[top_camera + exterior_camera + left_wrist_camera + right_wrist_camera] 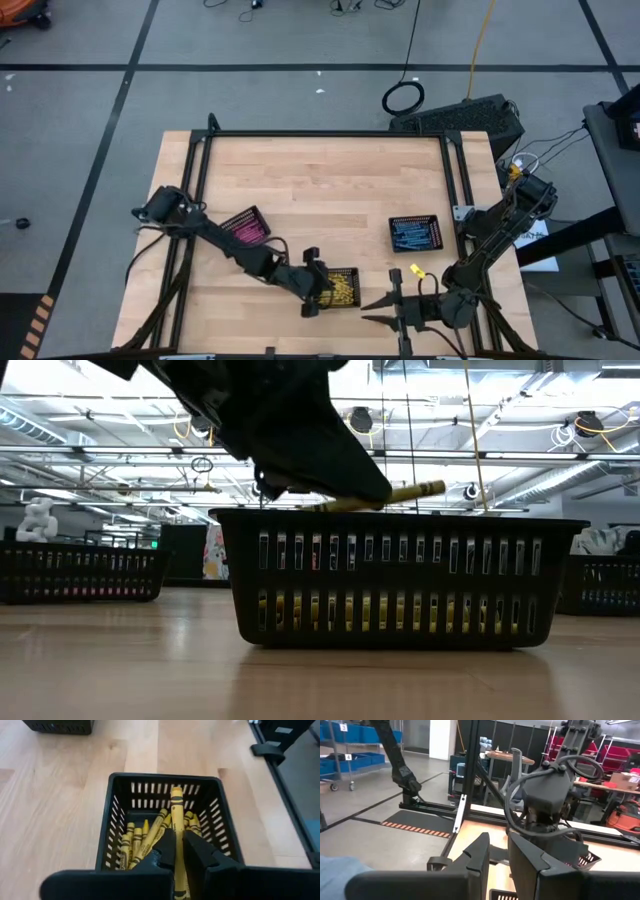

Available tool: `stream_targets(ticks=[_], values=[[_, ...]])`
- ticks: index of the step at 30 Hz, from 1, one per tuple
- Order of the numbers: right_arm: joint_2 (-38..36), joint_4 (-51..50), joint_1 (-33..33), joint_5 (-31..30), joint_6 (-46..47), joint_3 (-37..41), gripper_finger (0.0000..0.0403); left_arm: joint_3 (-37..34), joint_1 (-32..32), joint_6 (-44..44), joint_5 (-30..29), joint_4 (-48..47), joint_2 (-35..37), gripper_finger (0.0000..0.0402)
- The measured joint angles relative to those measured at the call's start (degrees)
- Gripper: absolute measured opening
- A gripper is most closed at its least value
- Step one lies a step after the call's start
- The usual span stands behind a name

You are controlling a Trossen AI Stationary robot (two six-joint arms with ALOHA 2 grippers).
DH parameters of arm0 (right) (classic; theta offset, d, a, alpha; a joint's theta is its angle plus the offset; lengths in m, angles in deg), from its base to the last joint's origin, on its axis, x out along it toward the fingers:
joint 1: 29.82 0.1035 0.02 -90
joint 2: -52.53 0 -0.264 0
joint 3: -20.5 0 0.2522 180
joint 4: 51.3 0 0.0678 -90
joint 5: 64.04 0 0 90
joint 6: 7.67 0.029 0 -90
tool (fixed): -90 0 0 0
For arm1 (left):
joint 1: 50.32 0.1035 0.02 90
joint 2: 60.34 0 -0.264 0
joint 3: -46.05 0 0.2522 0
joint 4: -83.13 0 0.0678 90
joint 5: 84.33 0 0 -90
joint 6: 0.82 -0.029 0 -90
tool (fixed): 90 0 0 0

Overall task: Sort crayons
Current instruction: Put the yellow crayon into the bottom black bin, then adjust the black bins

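Flanking yellow tray: pink tray, blue tray

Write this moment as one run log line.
left gripper: shut on yellow crayon | over yellow tray | right gripper: idle, front edge

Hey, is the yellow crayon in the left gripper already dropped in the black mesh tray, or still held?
Still held: the left gripper pinches the yellow crayon above the black mesh tray of yellow crayons.

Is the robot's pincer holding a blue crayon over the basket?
No, the left pincer is shut on a yellow crayon, held above the black tray that already has yellow crayons inside.
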Motion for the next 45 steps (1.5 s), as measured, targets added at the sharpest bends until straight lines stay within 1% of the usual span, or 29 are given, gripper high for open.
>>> stream_targets(ticks=[4, 6, 8, 10, 12, 15, 17, 18, 21, 24, 27, 29, 30, 33, 37, 42, 45], values=[[-0.02, -1.1, 0.03, -0.29, 1.4, 0.0, 0.0054, 0.05, 1.52, 0.01, 2.67, 0.18, -0.11, 0.0055], [-0.02, -1.97, 0.03, -2.66, 3.53, -0.02, 0.0054, 0.07, 2.19, 0.03, 3.74, 0.14, -0.07, 0.0081], [-0.02, -3.21, 0.02, -6.37, 6.49, -0.02, 0.0054, 0.07, 2.61, 0.01, 4.43, -0.01, -0.07, 0.0106], [-0.02, -5.51, -0.38, -10.38, 10.54, 0.0, 0.0054, 0.04, 3.01, 0.04, 5.14, -0.63, 0.43, 0.0125], [-0.02, -9.04, -1.43, -12.92, 16.19, -0.01, 0.0053, 0.03, 3.24, 0.49, 6.12, -2.15, 2.12, 0.0136], [-0.5, -17.53, -4.53, -12.85, 28.56, -0.02, 0.0043, 0.07, 2.93, 1.42, 5.18, -7.77, 6.6, 0.014], [-0.57, -24.7, -7.84, -10.39, 37.86, -0.02, 0.0031, 0.07, 1.62, 1.57, 1.47, -13.78, 9.71, 0.0141], [-0.57, -28.67, -9.72, -8.28, 42.45, -0.02, 0.0023, 0.07, 0.74, 2.04, -1.4, -17.14, 11.09, 0.0141], [-0.5, -39.29, -15.7, -0.63, 53.48, 0.0, 0.0004, 0.07, -2.09, 7.49, -9.41, -29.09, 14.14, 0.0141], [-0.5, -47.82, -20.77, 4.73, 59.7, 0.0, 0.0003, -0.79, -5.19, 15.53, -11.83, -38.32, 15.08, 0.0141], [-0.5, -55.33, -24.69, 9.19, 63.22, 0.0, 0.0001, -3.74, -8.44, 22.22, -11.66, -41.88, 14.95, 0.0141], [-0.5, -60.0, -26.85, 12.93, 65.56, -0.01, 0.0001, -6.47, -9.86, 26.26, -10.63, -42.5, 14.93, 0.0141], [-0.47, -61.88, -27.76, 13.87, 65.92, 0.01, 0.0001, -8.0, -10.25, 28.11, -10.19, -42.39, 14.86, 0.0141], [-0.2, -63.5, -29.6, 14.22, 65.42, 0.42, 0.0001, -12.04, -11.38, 33.46, -9.55, -45.06, 14.73, 0.0141], [-0.17, -65.43, -31.41, 17.42, 65.82, 1.15, 0.0001, -15.21, -12.77, 39.79, -7.76, -50.71, 14.75, 0.0141], [-0.13, -72.39, -32.36, 18.93, 69.77, 1.29, 0.0, -16.1, -15.21, 46.02, -7.61, -60.36, 14.75, 0.0141], [-0.13, -76.77, -32.35, 19.26, 72.88, 1.29, 0.0, -16.1, -16.88, 48.16, -6.21, -63.9, 14.75, 0.0141]])
